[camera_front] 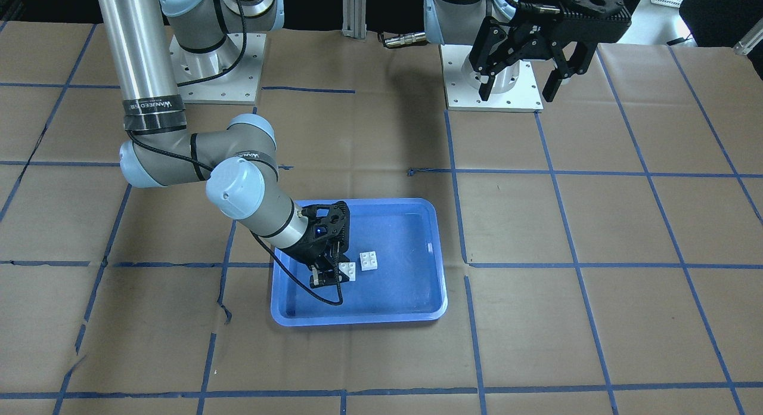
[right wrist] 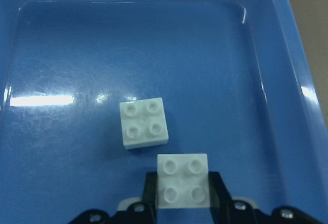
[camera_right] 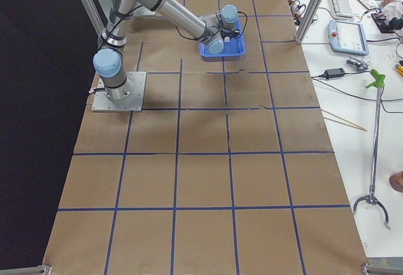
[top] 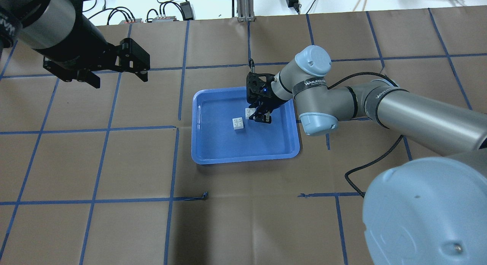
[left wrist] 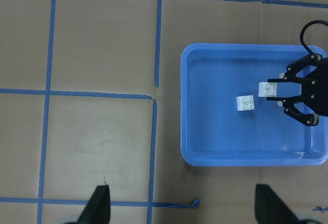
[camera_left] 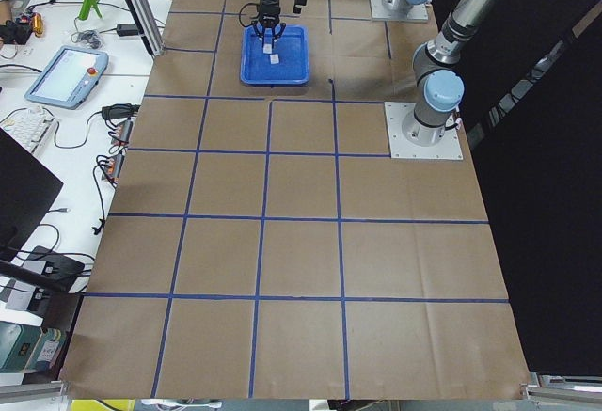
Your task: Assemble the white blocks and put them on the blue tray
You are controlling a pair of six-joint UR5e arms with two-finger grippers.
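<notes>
- One white block (right wrist: 183, 181) sits studs-up between the fingers of the right gripper (top: 261, 119), which are clenched on its two sides — whether it is lifted off the floor of the blue tray (camera_front: 357, 318) I cannot tell.
- Second white block (right wrist: 144, 123) lies loose on the tray floor, studs up, just beside the first but not joined to it.
- Left gripper (camera_front: 517, 94) hangs high above the table, well apart from the tray — fingers spread wide.
</notes>
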